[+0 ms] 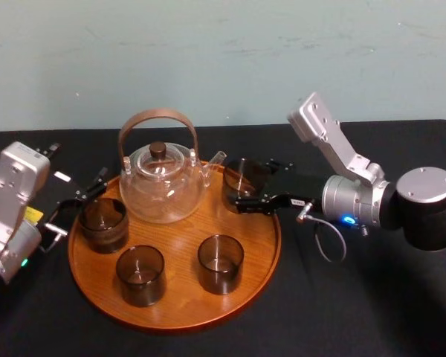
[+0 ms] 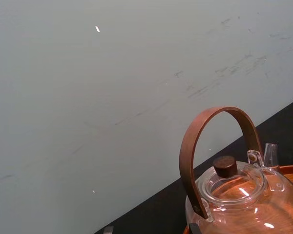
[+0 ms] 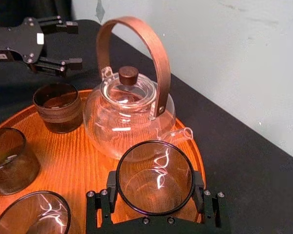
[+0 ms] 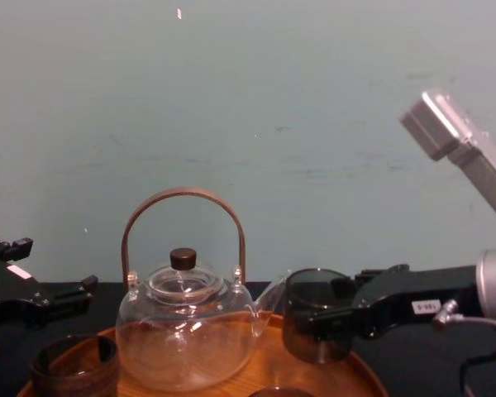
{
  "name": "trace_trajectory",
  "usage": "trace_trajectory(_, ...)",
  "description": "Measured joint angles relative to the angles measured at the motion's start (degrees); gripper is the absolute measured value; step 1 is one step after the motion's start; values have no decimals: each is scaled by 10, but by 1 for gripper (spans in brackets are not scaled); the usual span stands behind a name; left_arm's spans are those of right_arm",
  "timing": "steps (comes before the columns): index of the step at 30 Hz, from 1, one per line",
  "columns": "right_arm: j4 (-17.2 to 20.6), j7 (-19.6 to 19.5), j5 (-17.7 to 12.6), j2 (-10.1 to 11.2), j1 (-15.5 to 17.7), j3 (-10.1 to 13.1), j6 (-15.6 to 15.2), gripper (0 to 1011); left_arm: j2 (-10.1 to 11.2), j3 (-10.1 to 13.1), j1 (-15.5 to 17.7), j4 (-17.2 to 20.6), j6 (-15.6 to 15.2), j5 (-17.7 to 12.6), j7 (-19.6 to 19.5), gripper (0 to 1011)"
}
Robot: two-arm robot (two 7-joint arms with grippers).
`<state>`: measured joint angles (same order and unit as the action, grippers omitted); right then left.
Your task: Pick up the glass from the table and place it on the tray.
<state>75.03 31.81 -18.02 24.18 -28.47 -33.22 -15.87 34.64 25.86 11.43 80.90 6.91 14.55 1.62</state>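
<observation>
My right hand (image 1: 251, 184) grips the glass (image 1: 238, 175) at the tray (image 1: 171, 312)'s far right edge, beside the teapot (image 1: 162, 186)'s spout; my left hand (image 3: 68, 43) sits open by its left rim.

No wording can be read with certainty. A small white label (image 4: 427, 307) on the right hand (image 4: 316, 327) carries a short dark code, perhaps digits, too blurred to make out. The left hand (image 3: 71, 43) bears a white sticker (image 3: 39, 38) that looks blank. The print on a yellow tag (image 1: 33, 214) on that arm is illegible.
</observation>
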Motion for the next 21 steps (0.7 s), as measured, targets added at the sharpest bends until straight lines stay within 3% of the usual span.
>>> trace_trajectory(21,-61,9,15,-24,-13,-10,17,902,0,0,0,0,0,0,0,1001)
